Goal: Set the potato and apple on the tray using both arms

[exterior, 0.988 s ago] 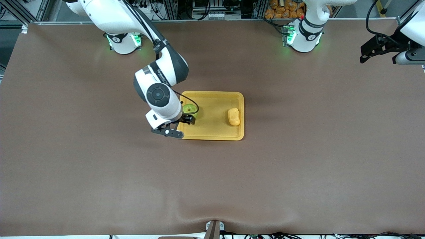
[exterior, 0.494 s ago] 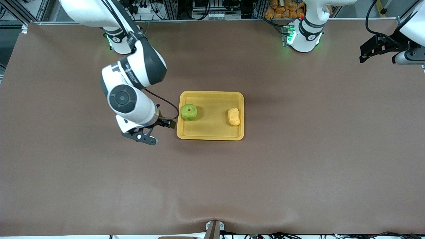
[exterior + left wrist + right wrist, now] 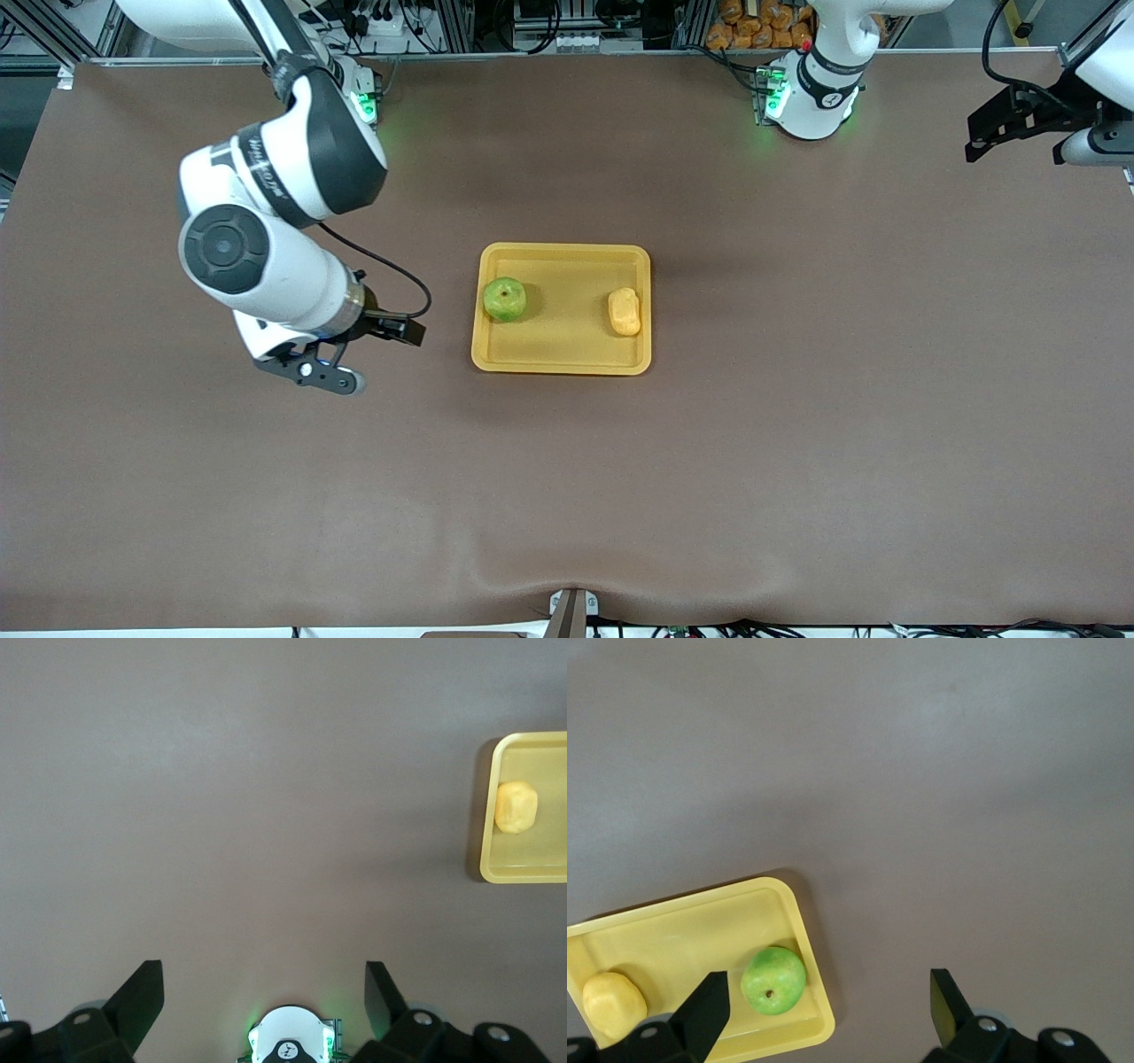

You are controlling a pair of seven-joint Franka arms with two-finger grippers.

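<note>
The yellow-orange tray (image 3: 567,266) lies in the middle of the table. The green apple (image 3: 505,299) rests in it at the right arm's end. The potato (image 3: 625,312) rests in it at the left arm's end. My right gripper (image 3: 341,353) hangs open and empty over bare table beside the tray, toward the right arm's end. Its wrist view shows the apple (image 3: 773,980), the potato (image 3: 613,1001) and the tray (image 3: 682,930) off to one side of the open gripper (image 3: 828,988). My left gripper (image 3: 1010,128) waits open and empty (image 3: 263,983) high over the left arm's end of the table.
The brown mat covers the whole table and has a raised wrinkle at its edge nearest the front camera (image 3: 532,558). The left arm's base (image 3: 811,97) and the right arm's base (image 3: 354,102) stand along the table edge farthest from that camera. Orange packets (image 3: 753,22) lie past that edge.
My right gripper has drawn away from the apple on the tray toward the right arm's end of the table, open and empty. The apple stays on the tray. The left arm barely moved.
</note>
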